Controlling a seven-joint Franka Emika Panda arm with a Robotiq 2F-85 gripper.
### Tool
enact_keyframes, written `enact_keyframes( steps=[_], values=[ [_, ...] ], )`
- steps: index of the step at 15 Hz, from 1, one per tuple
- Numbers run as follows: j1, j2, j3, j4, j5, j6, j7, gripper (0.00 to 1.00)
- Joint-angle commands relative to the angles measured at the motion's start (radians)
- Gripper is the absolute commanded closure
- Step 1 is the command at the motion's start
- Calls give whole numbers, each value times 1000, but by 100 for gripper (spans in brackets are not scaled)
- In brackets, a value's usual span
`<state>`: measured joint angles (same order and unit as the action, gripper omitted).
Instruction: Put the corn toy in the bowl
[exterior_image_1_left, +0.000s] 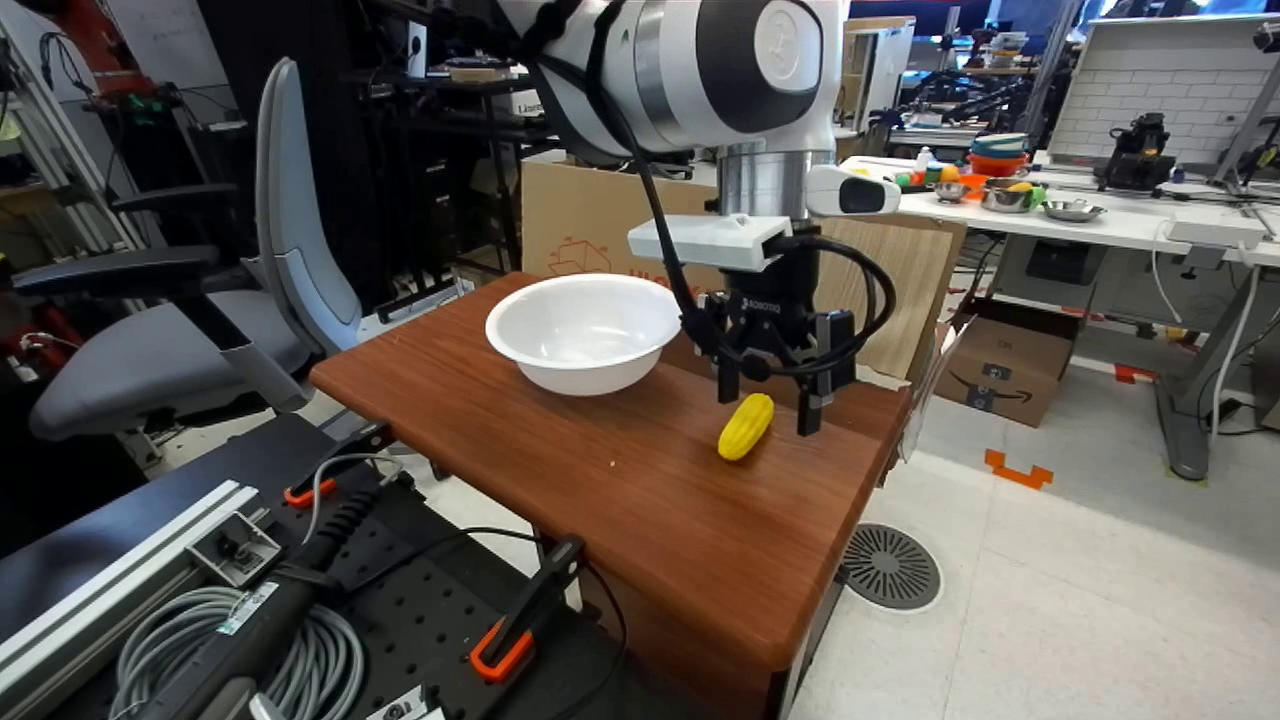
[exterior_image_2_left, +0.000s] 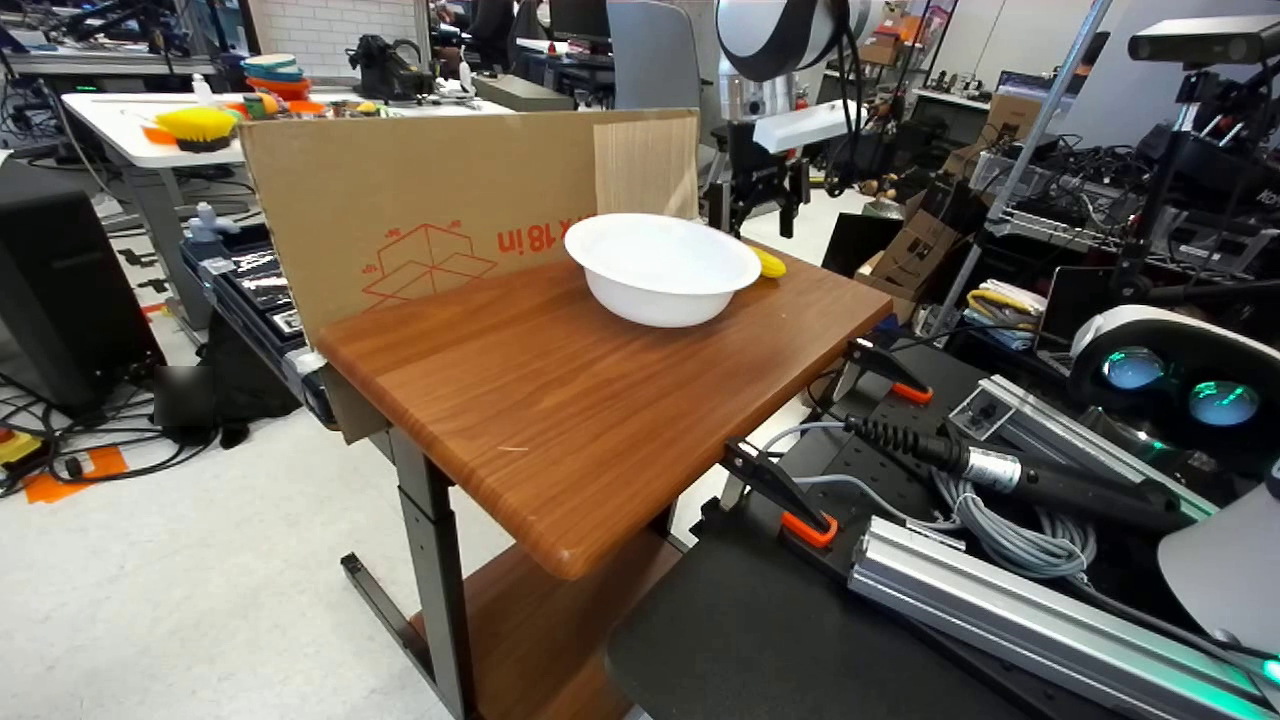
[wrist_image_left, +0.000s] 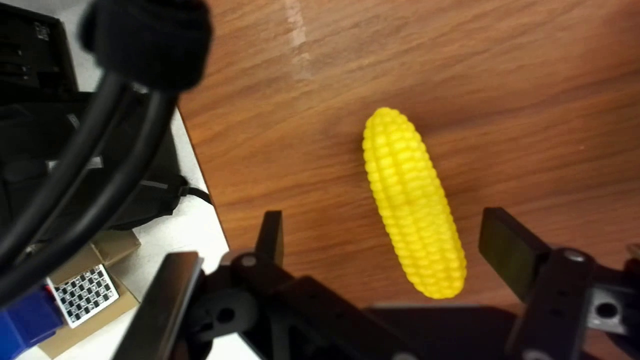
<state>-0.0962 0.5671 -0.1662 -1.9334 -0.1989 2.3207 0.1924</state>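
The yellow corn toy lies on the brown wooden table. It is partly hidden behind the bowl in an exterior view and shows whole in the wrist view. The white bowl stands upright on the table, apart from the corn; its visible inside holds nothing. It also shows in an exterior view and is out of the wrist view. My gripper is open and empty above the table near the corn. In the wrist view, the corn's near end lies between the spread fingers, closer to the right one.
The wooden table has a cardboard sheet standing along one edge. Black clamps with orange ends sit at the opposite edge, beside a black pegboard surface with coiled cable. A grey chair stands past the table's end.
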Motion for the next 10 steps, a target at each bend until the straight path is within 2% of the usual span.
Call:
enact_keyframes(
  steps=[1,3,4,5,6,10],
  values=[
    [42,45,-35,14,-40,48,67,0],
    [58,64,-40,14,-47,69,91,0],
    [61,69,-44,20,-50,63,93,25],
    [64,72,-47,22,-52,63,100,26],
    [67,71,-47,22,-51,64,103,32],
    [71,61,-48,20,-44,58,112,65]
  ],
)
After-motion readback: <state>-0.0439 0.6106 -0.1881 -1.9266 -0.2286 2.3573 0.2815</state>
